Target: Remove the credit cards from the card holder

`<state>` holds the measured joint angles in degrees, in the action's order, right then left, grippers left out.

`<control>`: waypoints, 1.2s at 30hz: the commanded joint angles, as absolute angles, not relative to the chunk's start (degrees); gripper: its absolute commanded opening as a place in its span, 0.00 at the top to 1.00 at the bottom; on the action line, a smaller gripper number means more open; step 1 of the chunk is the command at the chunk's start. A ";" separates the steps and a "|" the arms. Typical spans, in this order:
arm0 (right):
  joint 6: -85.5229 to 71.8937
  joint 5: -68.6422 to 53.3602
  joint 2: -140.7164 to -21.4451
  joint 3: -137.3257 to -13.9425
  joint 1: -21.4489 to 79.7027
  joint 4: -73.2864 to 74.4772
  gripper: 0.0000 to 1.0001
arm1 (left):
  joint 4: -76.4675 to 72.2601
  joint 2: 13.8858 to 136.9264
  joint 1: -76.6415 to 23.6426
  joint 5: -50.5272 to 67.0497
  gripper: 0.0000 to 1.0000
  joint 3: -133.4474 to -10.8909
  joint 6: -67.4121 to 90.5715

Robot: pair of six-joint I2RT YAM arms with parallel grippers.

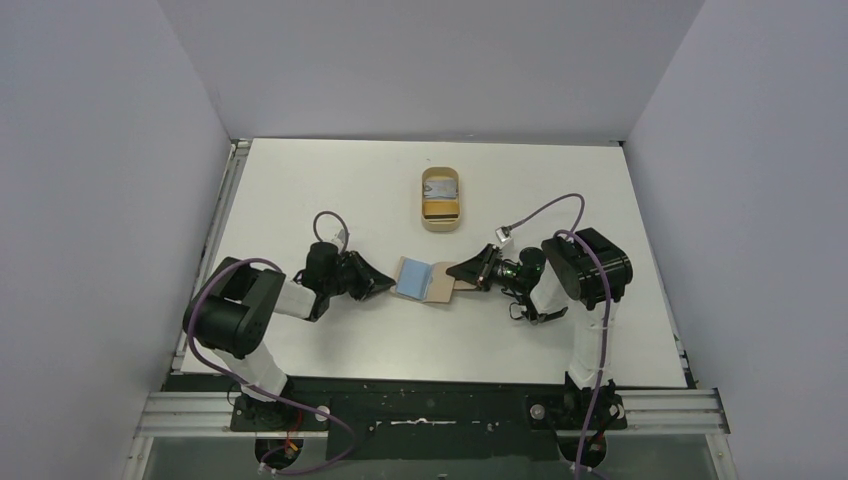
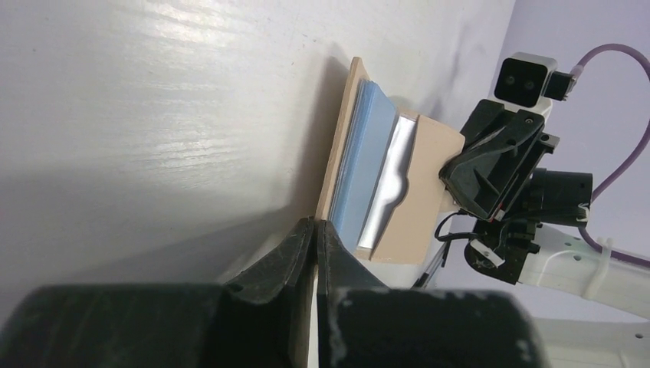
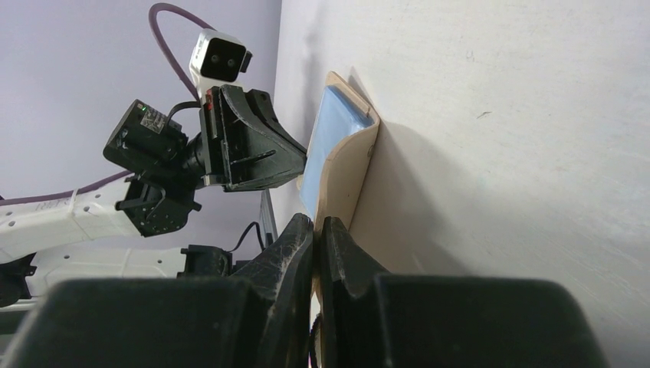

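Note:
The beige-tan card holder point(image 1: 439, 287) lies open on the table between my two grippers. A light blue credit card point(image 1: 412, 277) lies in its left half. In the left wrist view the blue card point(image 2: 365, 157) sits against the tan back panel point(image 2: 342, 130), with a shiny pale layer point(image 2: 392, 175) between it and the tan pocket point(image 2: 421, 195). My left gripper point(image 1: 386, 283) point(image 2: 316, 224) is shut on the holder's left edge. My right gripper point(image 1: 464, 272) point(image 3: 317, 222) is shut on the holder's right panel point(image 3: 343, 180), with the blue card point(image 3: 331, 142) beyond it.
An oval tan dish point(image 1: 441, 222) with a raised rim stands behind the holder, something flat inside it. Grey walls enclose the white table point(image 1: 600, 200) on three sides. A metal rail runs along its left edge point(image 1: 226, 210).

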<state>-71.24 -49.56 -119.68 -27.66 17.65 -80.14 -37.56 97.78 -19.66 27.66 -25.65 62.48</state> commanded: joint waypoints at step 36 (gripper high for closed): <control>-27.77 -13.03 -97.04 -58.38 42.62 2.65 0.35 | 1.25 71.11 -29.79 7.24 1.00 -32.76 42.76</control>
